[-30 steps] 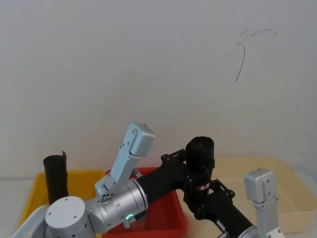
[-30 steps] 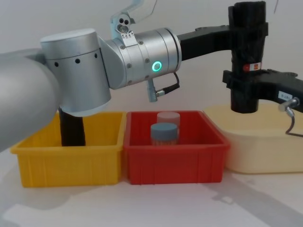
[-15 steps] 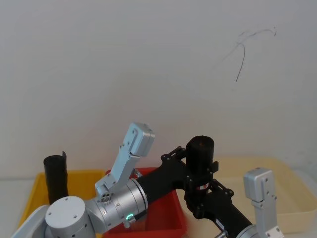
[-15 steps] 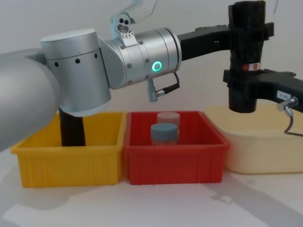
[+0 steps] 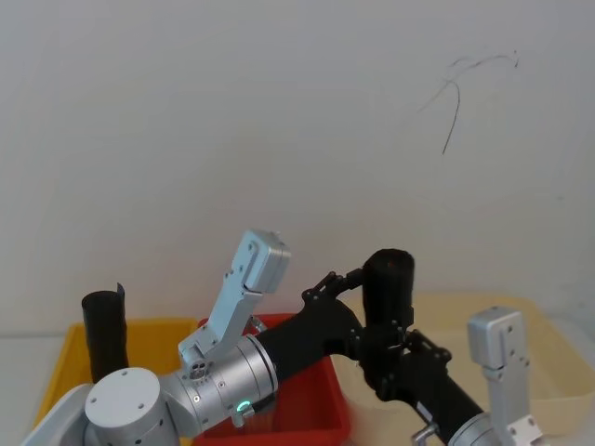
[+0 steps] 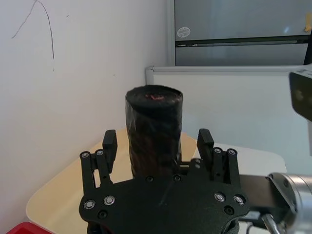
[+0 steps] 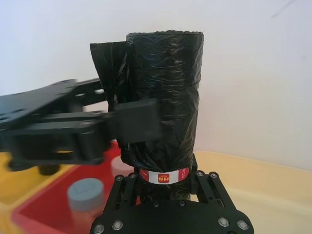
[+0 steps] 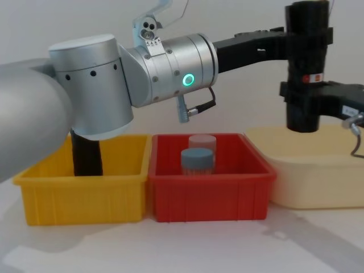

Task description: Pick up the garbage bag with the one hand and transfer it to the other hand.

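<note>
Mid-air handover: right claw [image 8: 307, 98] clamps the garbage bag [image 8: 307, 45] low, by its label [image 8: 307, 78], leaving room above for the left claw [image 6: 156, 141], spread open, at 9 o'clock.

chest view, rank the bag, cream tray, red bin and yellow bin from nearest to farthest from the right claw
1. bag: upright, gripped in the right claw.
2. cream tray: just below the claw, on the right.
3. red bin: in the middle, left of the tray.
4. yellow bin: far left.
</note>
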